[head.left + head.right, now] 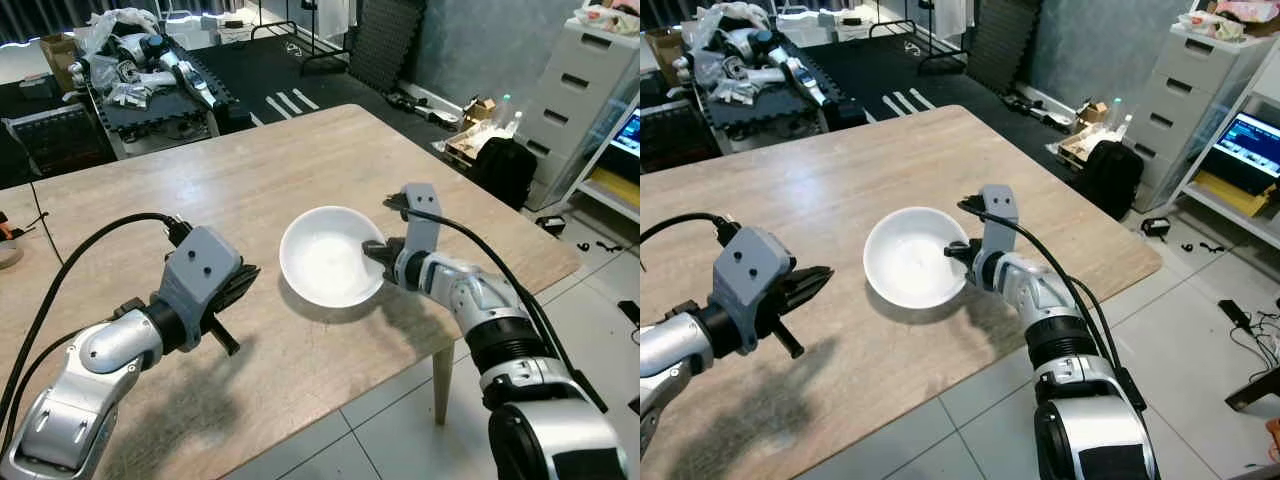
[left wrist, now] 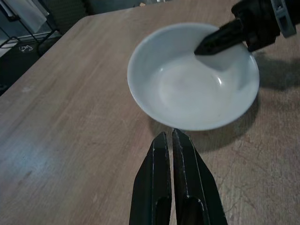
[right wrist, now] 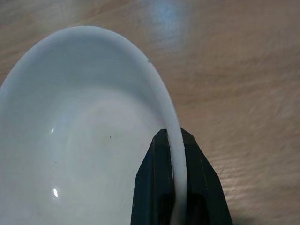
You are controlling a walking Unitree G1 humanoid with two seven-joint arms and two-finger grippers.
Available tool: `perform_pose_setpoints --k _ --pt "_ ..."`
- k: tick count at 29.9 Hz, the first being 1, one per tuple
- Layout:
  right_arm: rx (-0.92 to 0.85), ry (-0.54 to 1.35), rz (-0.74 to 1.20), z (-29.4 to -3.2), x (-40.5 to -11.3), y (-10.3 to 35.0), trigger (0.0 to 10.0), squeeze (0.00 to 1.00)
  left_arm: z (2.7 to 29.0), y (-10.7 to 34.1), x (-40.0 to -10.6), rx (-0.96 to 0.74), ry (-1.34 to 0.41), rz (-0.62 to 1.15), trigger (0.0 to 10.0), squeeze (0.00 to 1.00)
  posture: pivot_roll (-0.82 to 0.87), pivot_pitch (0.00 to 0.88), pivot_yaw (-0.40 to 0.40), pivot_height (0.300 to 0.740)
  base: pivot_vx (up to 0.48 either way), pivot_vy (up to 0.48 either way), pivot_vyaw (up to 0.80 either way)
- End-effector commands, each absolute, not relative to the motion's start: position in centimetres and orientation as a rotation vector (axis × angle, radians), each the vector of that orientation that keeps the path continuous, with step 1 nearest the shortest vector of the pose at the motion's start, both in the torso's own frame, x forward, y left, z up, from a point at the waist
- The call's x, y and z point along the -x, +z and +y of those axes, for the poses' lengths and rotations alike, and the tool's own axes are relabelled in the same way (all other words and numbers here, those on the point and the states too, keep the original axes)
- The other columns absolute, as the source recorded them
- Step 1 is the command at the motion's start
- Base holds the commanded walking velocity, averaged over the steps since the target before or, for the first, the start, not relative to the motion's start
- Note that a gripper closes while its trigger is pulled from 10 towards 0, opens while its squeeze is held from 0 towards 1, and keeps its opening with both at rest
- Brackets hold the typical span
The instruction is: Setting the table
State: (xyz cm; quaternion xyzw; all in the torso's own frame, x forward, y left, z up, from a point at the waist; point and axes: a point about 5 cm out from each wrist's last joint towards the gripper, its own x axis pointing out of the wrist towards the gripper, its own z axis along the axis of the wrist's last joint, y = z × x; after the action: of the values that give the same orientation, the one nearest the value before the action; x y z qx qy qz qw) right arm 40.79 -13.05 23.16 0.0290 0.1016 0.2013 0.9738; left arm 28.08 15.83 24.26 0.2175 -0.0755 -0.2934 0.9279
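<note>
R tool (image 1: 376,250) pinching white bowl (image 1: 325,262) rim just above table (image 1: 250,180); L tool (image 1: 243,282) pressed together.

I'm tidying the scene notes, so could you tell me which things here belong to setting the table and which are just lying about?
Belongs to the job:
- white bowl, empty, its rim pinched by the right gripper
- wooden table it is held above
- left gripper, shut, hovering near the bowl

Just lying about:
- grey drawer unit
- black bag on the floor
- cluttered cart behind the table
</note>
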Motion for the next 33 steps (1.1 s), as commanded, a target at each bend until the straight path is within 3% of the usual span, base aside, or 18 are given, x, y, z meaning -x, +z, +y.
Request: perform_pose_setpoints --k 1,11,14,18,21,23,33 --pt "-0.011 0.381 0.246 -13.4 -40.6 21.7 10.0 0.0 15.9 23.5 -27.9 -0.45 -0.621 -0.117 10.0 0.0 0.13 0.156 0.125 0.74 0.0 0.0 0.0" --pt "0.059 0.282 0.146 -16.6 -40.9 24.2 10.0 0.0 15.3 23.4 -27.9 -0.437 -0.643 -0.114 10.0 0.0 0.13 0.138 0.13 0.74 0.0 0.0 0.0" --pt "0.171 0.265 0.086 -18.3 -40.5 25.5 10.0 0.0 15.2 23.2 -28.1 -0.432 -0.648 -0.11 10.0 0.0 0.13 0.123 0.147 0.74 0.0 0.0 0.0" --pt "0.252 0.287 0.072 -18.6 -40.1 25.6 10.0 0.0 15.2 23.1 -28.3 -0.437 -0.658 -0.106 10.0 0.0 0.13 0.11 0.159 0.74 0.0 0.0 0.0" --pt "0.29 0.312 0.08 -18.3 -40.0 24.8 10.0 0.0 15.2 23.0 -28.8 -0.438 -0.66 -0.107 10.0 0.0 0.12 0.07 0.189 0.74 0.0 0.0 0.0" --pt "0.218 0.327 0.114 -16.6 -40.3 23.4 10.0 0.0 14.6 23.4 -29.9 -0.428 -0.673 -0.13 10.0 0.0 0.12 0.03 0.204 0.74 0.0 0.0 0.0" --pt "0.199 0.525 0.156 -12.9 -39.4 21.5 10.0 0.0 13.2 23.5 -30.2 -0.399 -0.685 -0.156 10.0 0.0 0.13 0.0 0.179 0.74 0.0 0.0 0.0"
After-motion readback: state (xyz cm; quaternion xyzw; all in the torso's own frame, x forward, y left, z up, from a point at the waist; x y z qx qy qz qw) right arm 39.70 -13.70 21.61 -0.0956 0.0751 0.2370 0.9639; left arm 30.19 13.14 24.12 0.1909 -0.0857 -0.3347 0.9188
